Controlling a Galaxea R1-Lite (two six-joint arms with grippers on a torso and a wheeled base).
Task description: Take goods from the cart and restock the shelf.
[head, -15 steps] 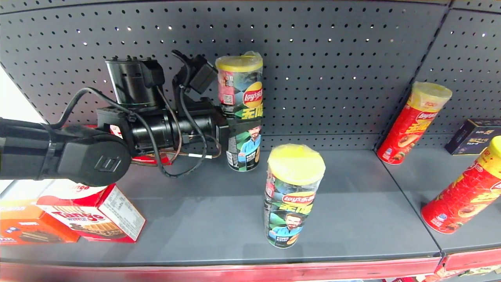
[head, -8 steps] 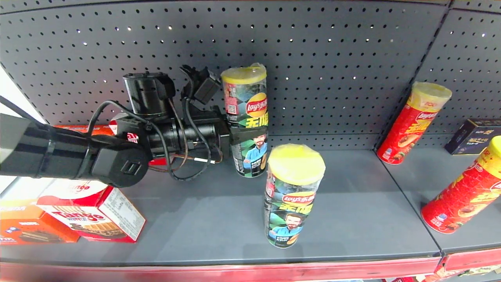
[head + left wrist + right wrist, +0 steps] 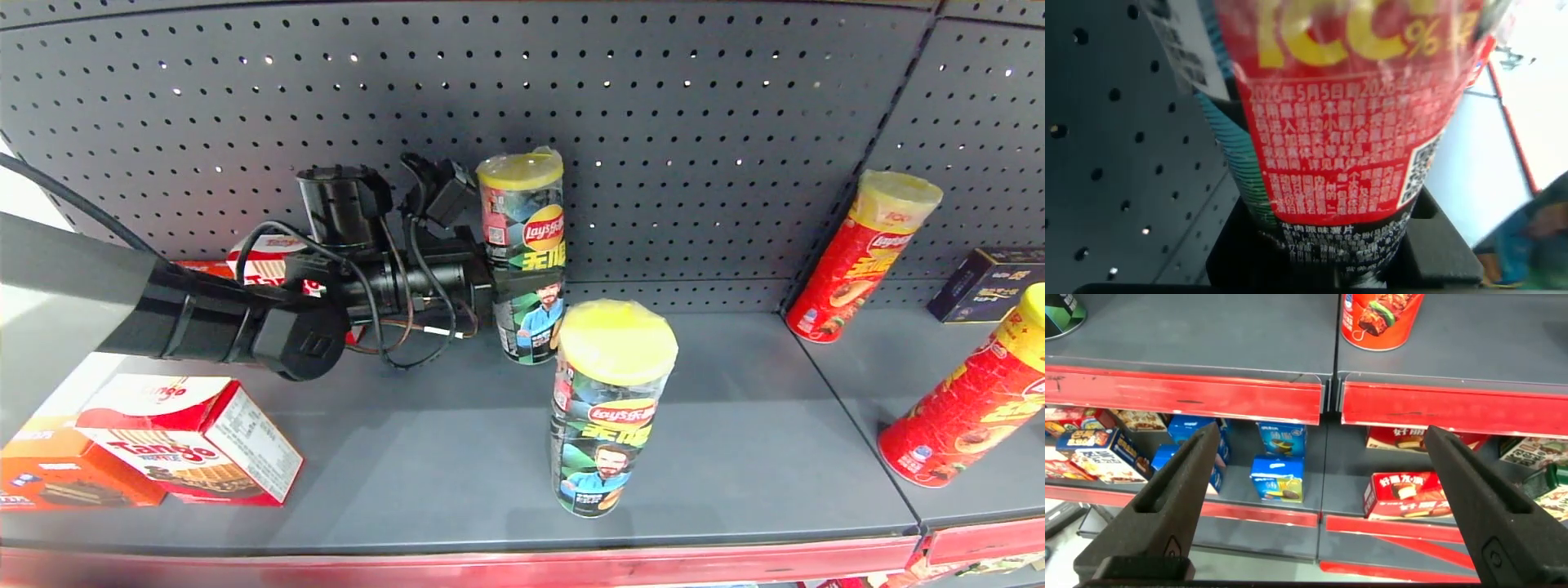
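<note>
- The gray shelf (image 3: pixel 424 457) is the biggest thing. It runs under my left gripper (image 3: pixel 522 287) and has lots of bare room, so I think more goods can go here.
- My left gripper is closed tight around the middle of a tall chip can (image 3: pixel 524 220). It holds the can upright, close to the back wall (image 3: pixel 653 122). The can's bottom is very near the shelf, but I cannot tell if it touches.
- My right gripper (image 3: pixel 1323 433) is wide open and holds nothing.
- A second chip can (image 3: pixel 611 408) stands just in front of the left gripper, nearer to me. I think that one is done.
- Two red cans (image 3: pixel 865 253) stand well past the held can.
- A wafer box (image 3: pixel 196 441) lies back beside the arm.
- Left to do: set this can down, let go, get more.
</note>
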